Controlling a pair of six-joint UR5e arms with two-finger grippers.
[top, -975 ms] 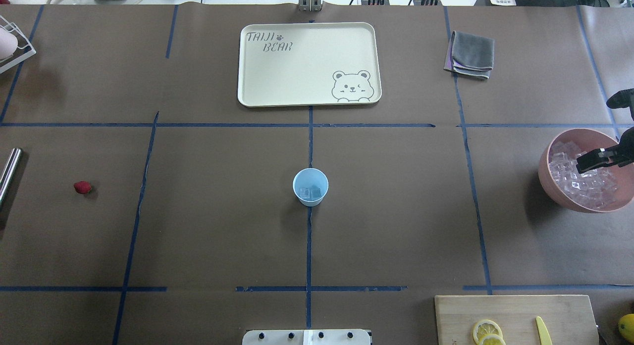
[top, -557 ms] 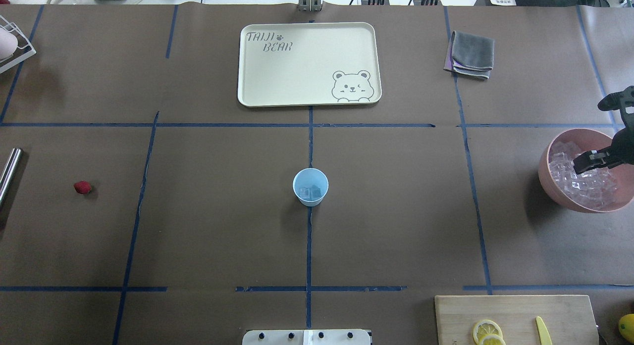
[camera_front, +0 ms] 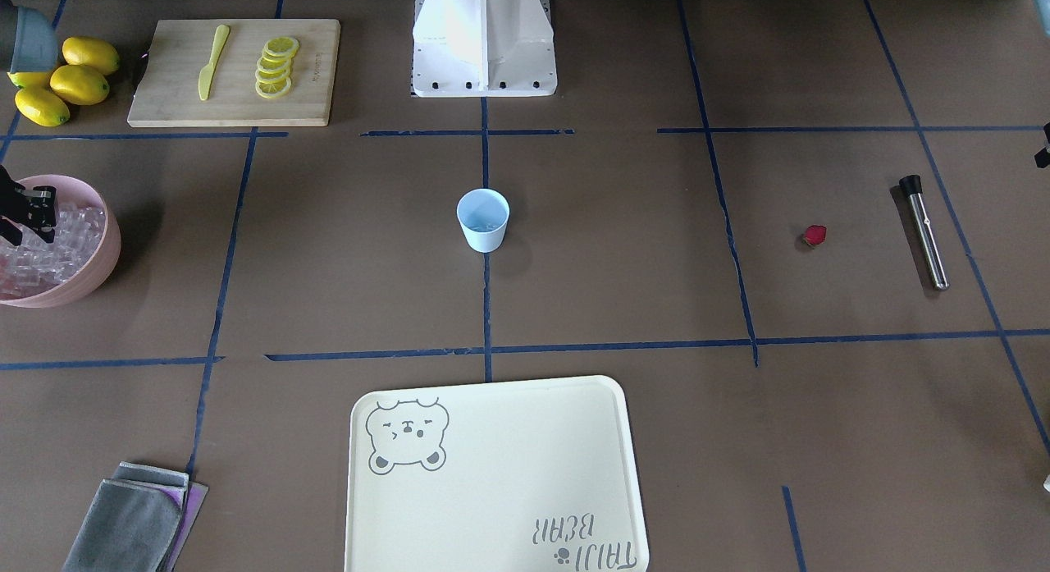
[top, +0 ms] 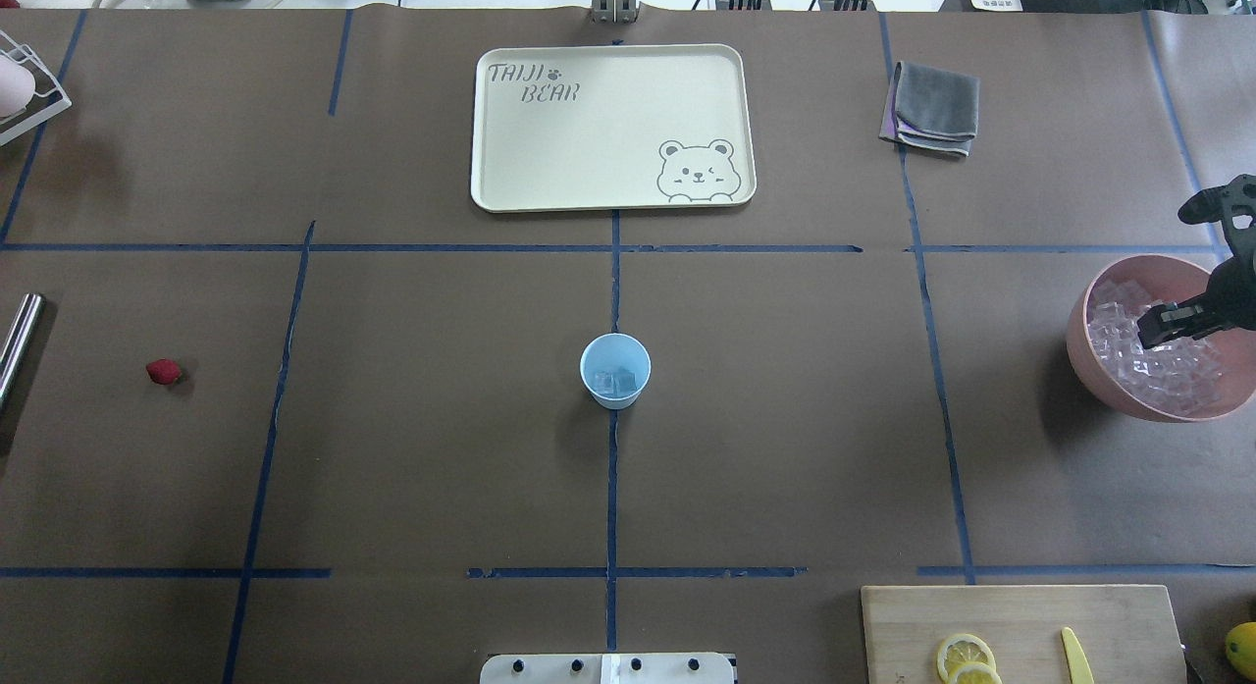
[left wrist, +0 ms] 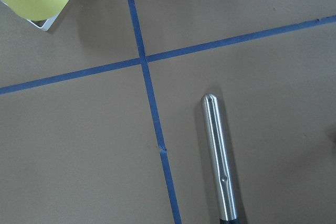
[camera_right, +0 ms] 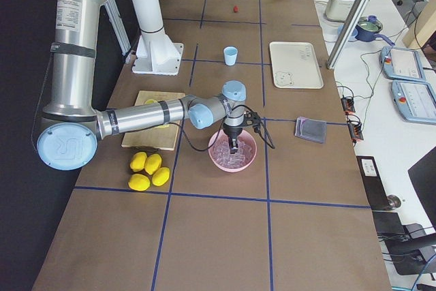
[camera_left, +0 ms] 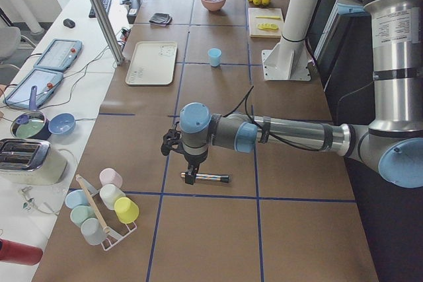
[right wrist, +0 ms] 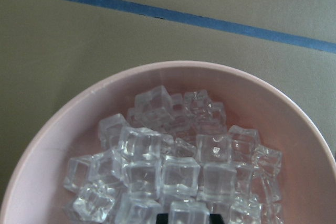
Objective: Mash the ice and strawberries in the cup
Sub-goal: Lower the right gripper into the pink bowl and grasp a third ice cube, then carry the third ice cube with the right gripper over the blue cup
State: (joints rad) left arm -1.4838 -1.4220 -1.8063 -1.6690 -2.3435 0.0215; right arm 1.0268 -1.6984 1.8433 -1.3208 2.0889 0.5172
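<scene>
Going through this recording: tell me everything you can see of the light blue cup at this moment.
The light blue cup is a small, plain, handleless tumbler that looks like plastic and tapers slightly toward its base. It stands upright, mouth open, near the middle of the table, on a blue tape line. A few clear ice cubes lie at its bottom; no strawberry is inside. Nothing else touches it.

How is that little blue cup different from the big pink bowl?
The small light blue plastic cup is far smaller than the round pink bowl. The cup holds only a few clear ice cubes; the bowl is heaped with them. The cup stands at the centre, the bowl far off on the robot's right. Both stand upright and open-topped.
</scene>
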